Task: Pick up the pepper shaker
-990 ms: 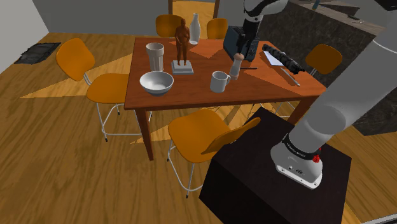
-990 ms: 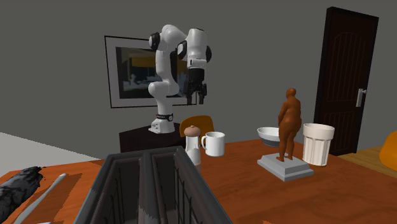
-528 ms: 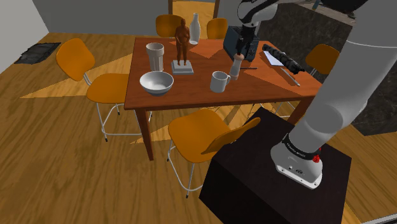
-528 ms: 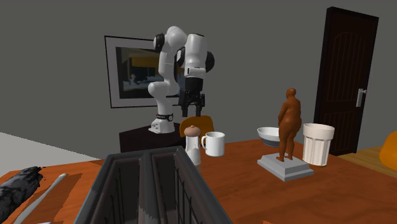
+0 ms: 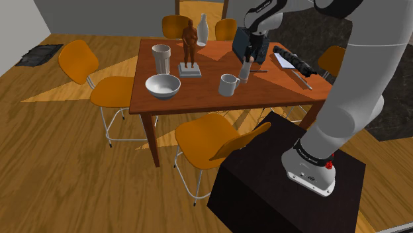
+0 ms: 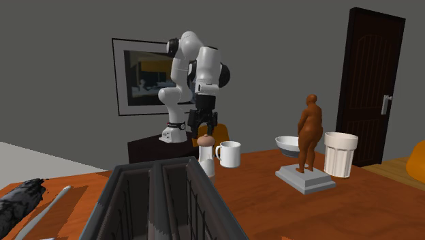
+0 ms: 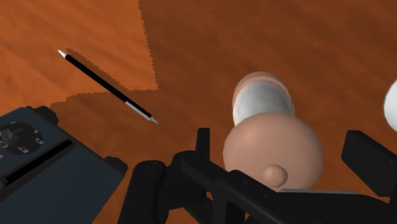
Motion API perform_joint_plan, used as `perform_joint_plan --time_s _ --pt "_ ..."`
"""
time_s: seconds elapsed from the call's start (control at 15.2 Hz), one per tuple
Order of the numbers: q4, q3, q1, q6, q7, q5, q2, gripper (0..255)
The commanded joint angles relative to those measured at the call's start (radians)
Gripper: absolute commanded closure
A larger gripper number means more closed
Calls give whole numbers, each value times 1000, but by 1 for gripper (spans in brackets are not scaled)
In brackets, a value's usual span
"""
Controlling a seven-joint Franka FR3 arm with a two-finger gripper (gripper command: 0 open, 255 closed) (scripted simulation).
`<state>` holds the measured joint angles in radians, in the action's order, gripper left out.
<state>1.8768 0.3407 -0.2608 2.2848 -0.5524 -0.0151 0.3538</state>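
Observation:
The pepper shaker [image 5: 245, 70] stands upright on the brown table [image 5: 198, 99], with a pale body and a rounded tan knob on top. A white mug [image 5: 228, 85] is next to it. My black gripper [image 5: 248, 57] hangs just above the shaker, pointing down, and is open. In the second exterior view the gripper [image 6: 204, 131] sits right over the shaker [image 6: 206, 155]. In the wrist view the shaker's tan top [image 7: 272, 147] lies between the fingers of the gripper [image 7: 284, 142], which stand apart on either side without touching it.
Near the shaker are a dark toaster [image 5: 246, 40] and a thin black pen [image 7: 108, 87]. A white bowl [image 5: 163, 86], a ribbed cup [image 5: 161, 58], a brown figurine [image 5: 190, 46] and a white bottle [image 5: 202, 30] stand further along. Orange chairs [image 5: 212, 139] ring the table.
The arm has brought the gripper down from well above the table to just over the shaker's top. The fingers have stayed open. Nothing on the table has moved.

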Motion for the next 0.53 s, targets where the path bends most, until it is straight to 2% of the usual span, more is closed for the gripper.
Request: perform_joint_plan --time_s 0.0,0.13,0.2,0.46 --pt "8 -2 -2 21 -1 4 13 0" --pt "11 -3 -3 28 -1 5 18 0" --pt "14 -3 -2 29 0 5 16 255" --pt "14 -3 -2 29 0 5 16 255"
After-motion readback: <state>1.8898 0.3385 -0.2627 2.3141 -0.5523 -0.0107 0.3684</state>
